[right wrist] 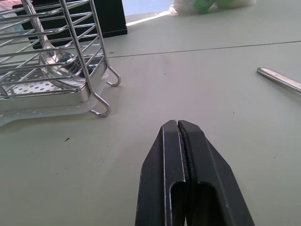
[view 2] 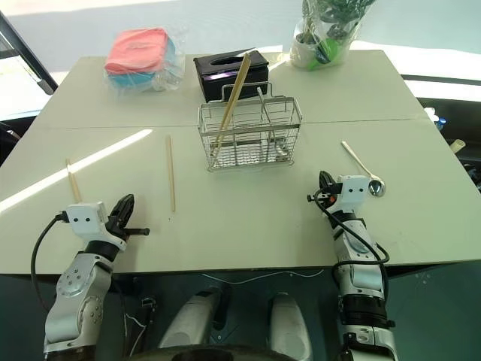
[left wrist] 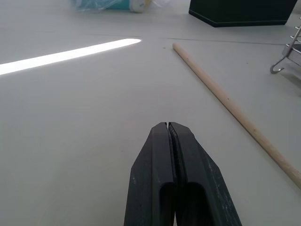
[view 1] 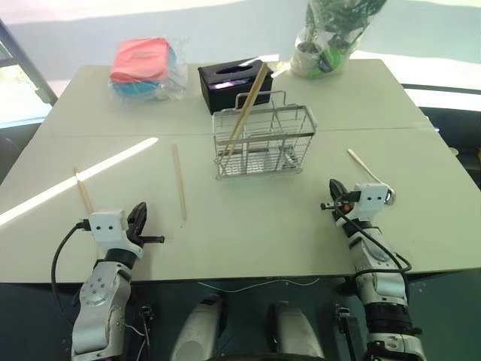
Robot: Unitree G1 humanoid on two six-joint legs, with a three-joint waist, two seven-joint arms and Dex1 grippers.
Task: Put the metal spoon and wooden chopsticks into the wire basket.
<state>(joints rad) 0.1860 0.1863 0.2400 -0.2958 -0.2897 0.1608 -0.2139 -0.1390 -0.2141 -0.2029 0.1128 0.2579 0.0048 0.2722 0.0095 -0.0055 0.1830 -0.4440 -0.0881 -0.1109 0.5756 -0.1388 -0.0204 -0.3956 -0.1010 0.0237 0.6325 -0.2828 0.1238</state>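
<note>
Silvery wire basket [view 1: 263, 143], tan wooden chopsticks [view 1: 246, 110] leaning inside

We see a black tissue box [view 1: 234, 84] near the table's [view 1: 316, 233] far edge, about mid-width. A bagged stack of pink and blue cloths [view 1: 144, 66] sits by the far left corner. A wrapped potted plant [view 1: 331, 37] sits at the far edge toward the right corner.

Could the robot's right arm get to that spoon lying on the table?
Probably yes. The metal spoon lies flat on bare table just beyond the right gripper, off to its outer side, with nothing between them. The gripper is shut, so it must open first.
</note>
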